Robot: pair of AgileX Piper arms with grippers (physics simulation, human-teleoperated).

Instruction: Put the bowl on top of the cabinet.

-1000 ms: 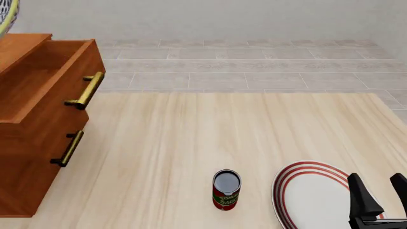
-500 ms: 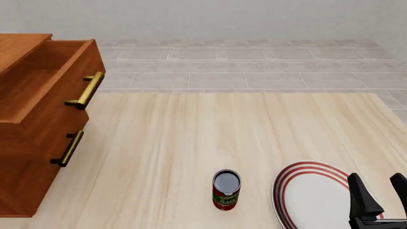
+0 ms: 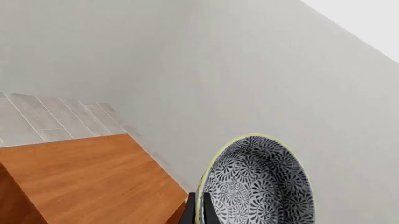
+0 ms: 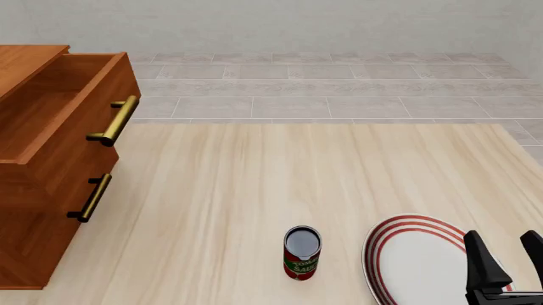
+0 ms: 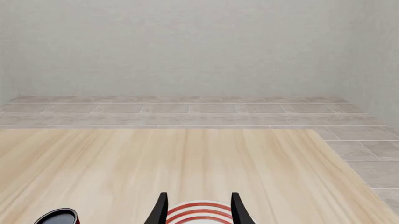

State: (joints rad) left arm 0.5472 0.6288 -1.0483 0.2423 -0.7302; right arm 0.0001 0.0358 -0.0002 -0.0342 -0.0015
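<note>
In the left wrist view the bowl (image 3: 259, 184), white with a dense blue-grey floral pattern and a pale yellow rim, stands on edge in the air. My left gripper (image 3: 199, 208) is shut on its rim. The reddish-brown top of the cabinet (image 3: 87, 175) lies beyond and below the bowl. In the front view the cabinet (image 4: 42, 184) stands at the table's left with its top drawer pulled out; neither the bowl nor the left gripper shows there. My right gripper (image 4: 510, 257) hangs open over the plate at the near right, holding nothing.
A red-labelled can (image 4: 302, 252) stands upright near the table's front middle. A red-ringed white plate (image 4: 407, 260) lies to its right, under the right gripper (image 5: 198, 209). Brass bar handles (image 4: 114, 121) stick out from the cabinet's drawers.
One second ago the bowl's rim showed at the front view's top left corner; it has since left that view. The right arm has not moved.
</note>
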